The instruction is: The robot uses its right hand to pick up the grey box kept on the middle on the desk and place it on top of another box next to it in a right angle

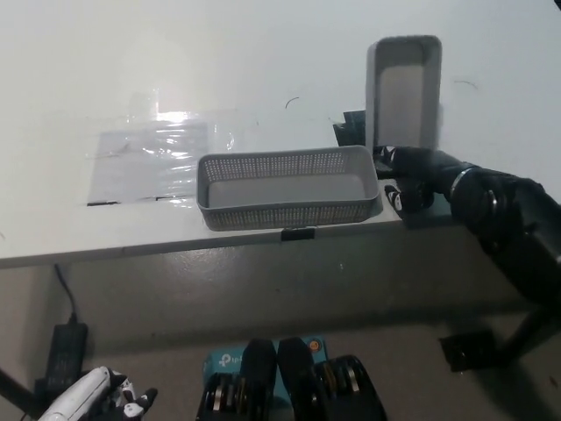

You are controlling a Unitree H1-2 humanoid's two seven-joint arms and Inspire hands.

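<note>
The grey box (403, 95) is lifted and tipped so that its open inside faces the camera, standing tall and narrow above the right part of the tabletop (263, 70). It is a perforated plastic basket with rounded corners and a plain flat bottom, and nothing shows inside it. Its lower end is at the black right robot hand (410, 175), which is clamped on it from below: the fingers close on the box's bottom edge, and white marks show on the fingertips just under it. The black forearm runs off toward the lower right of the picture.

Just left of that robot hand lies the other box (287, 187), the same grey perforated kind, long side running left to right along the tabletop's front edge, open side up. Its right end sits close beside the robot hand; whether they touch cannot be told. The held box stands above and behind that right end, roughly crosswise to the lying box.

A small black block (351, 133) shows on the tabletop just left of the held box's lower part, and a black clip (298, 234) sits at the tabletop's edge under the lying box. Further left a sheet of clear plastic film (153, 153) lies flat and shiny. Under the tabletop a black power adapter (60, 364) rests on the floor.

The white left robot hand (96, 402) rests low at the picture's lower left corner, holding nothing, its fingers loosely spread.
</note>
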